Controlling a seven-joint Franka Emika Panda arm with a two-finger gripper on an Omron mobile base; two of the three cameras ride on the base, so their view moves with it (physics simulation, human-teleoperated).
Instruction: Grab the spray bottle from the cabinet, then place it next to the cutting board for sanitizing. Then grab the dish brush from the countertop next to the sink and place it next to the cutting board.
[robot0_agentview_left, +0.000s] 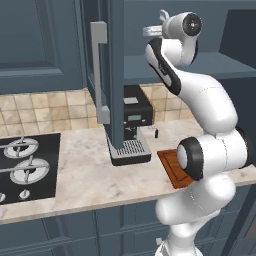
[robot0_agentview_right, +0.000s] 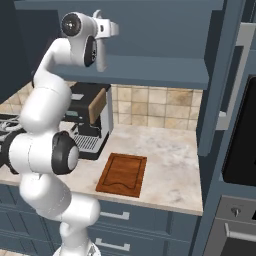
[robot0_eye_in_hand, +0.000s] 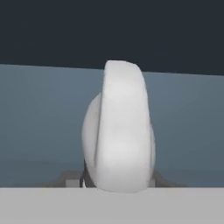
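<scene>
The spray bottle is seen close-up in the hand view as a rounded white shape, its trigger nozzle end turned toward the camera; the pale grey body is hidden behind it. It stands inside the cabinet, on the blue-grey shelf, w/ the dark back wall above it. The gripper is pictured w/ its two dark tips pressed at either side of the bottle's upper part, jaws partly closed round it; whether the bottle is lifted off the shelf can't be told. In the left base view the arm is raised to shelf height, the hand reaching into the cabinet beside the open door w/ its long light grey bar handle. A bit of white nozzle is glimpsed above the wrist in both base views. Below, on the countertop, the cutting board is shown lying flat, reddish-brown w/ a groove near its edge, just right of the coffee machine. A black hob is set at the counter's left end, well apart from the board.
</scene>
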